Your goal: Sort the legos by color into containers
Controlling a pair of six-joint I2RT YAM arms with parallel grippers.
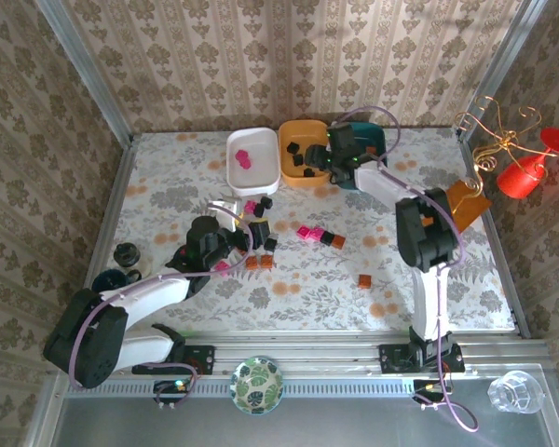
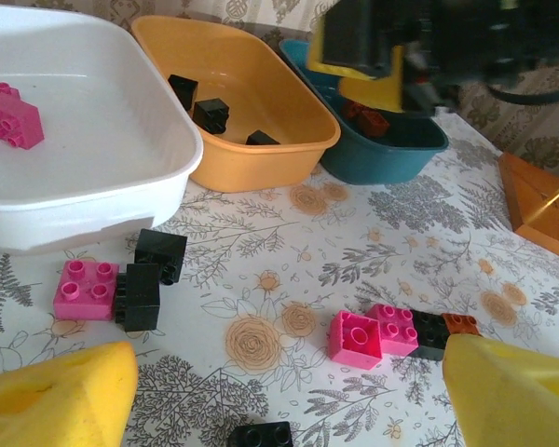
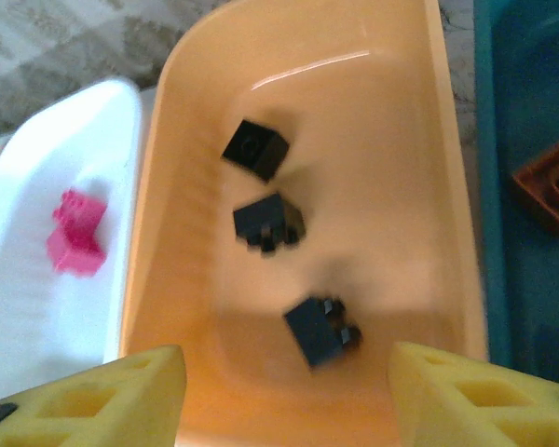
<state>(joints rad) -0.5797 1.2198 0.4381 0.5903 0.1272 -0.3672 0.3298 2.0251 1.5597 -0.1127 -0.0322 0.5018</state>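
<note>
Three black legos (image 3: 268, 222): lying in the orange-yellow tray (image 3: 373, 140), strung from 12 to 6 o'clock along its floor; the nearest one is blurred.
Pink legos (image 3: 76, 233): in the white tray (image 3: 37, 307), at 9 o'clock of the orange-yellow one.
Orange-brown lego (image 3: 550, 182): in the teal tray (image 3: 503, 93), at 3 o'clock of the orange-yellow one.
Tray row: close side by side at the 12 o'clock edge of the counter (image 1: 168, 168).
Loose legos (image 1: 307, 233): pink, black and orange-brown, scattered about the counter's middle; one orange-brown brick (image 1: 363, 280) sits apart toward 5 o'clock.
Right tool (image 3: 284, 358): pads wide apart with nothing between them, hanging over the orange-yellow tray.
Left tool (image 2: 289, 372): pads apart and empty, low over the loose bricks, facing 2 o'clock toward the orange-yellow and teal trays.
Orange card (image 1: 466, 200): at the counter's 3 o'clock edge.
Green patterned bowl (image 1: 257, 384): at 6 o'clock, between the arms' bases.
</note>
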